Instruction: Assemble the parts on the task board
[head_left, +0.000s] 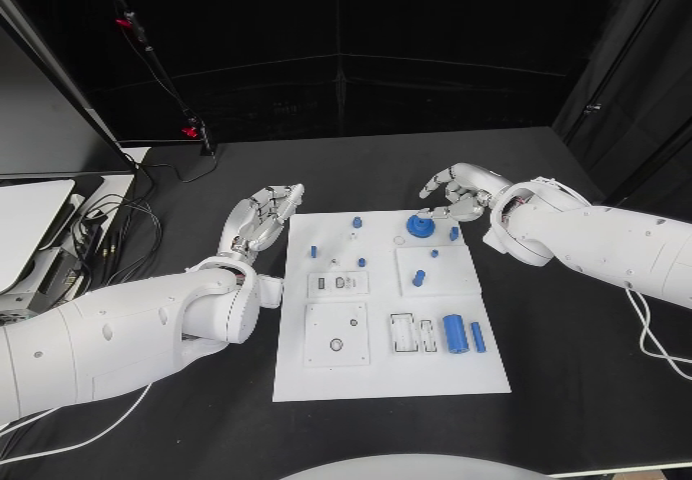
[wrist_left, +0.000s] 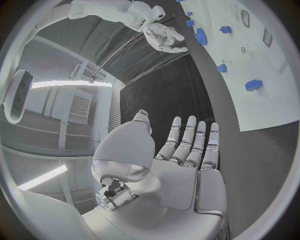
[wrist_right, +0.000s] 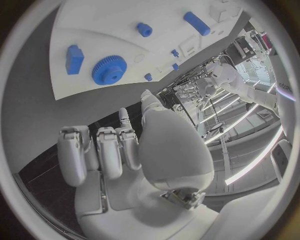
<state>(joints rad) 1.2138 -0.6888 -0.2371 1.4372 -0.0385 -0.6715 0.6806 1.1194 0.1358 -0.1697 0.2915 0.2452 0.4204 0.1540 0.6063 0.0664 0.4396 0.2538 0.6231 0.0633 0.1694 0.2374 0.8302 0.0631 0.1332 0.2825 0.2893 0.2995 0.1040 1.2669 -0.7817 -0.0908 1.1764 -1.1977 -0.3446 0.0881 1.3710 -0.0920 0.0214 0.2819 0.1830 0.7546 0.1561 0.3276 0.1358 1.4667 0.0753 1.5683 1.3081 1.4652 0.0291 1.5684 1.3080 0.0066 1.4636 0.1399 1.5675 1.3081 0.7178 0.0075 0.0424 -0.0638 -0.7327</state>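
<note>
The white task board lies in the middle of the black table. A blue gear sits near its far edge, with several small blue pegs around it. A larger blue cylinder lies by the slots at the near right. My left hand hovers beside the board's far left corner, fingers straight and apart, holding nothing. My right hand is just beyond the far edge, close to the gear, fingers loosely bent and empty. The right wrist view shows the gear ahead of the right hand.
Cables and equipment lie on the table's left side, close to my left arm. A stand with a red clamp rises at the far left. Black table surface surrounds the board.
</note>
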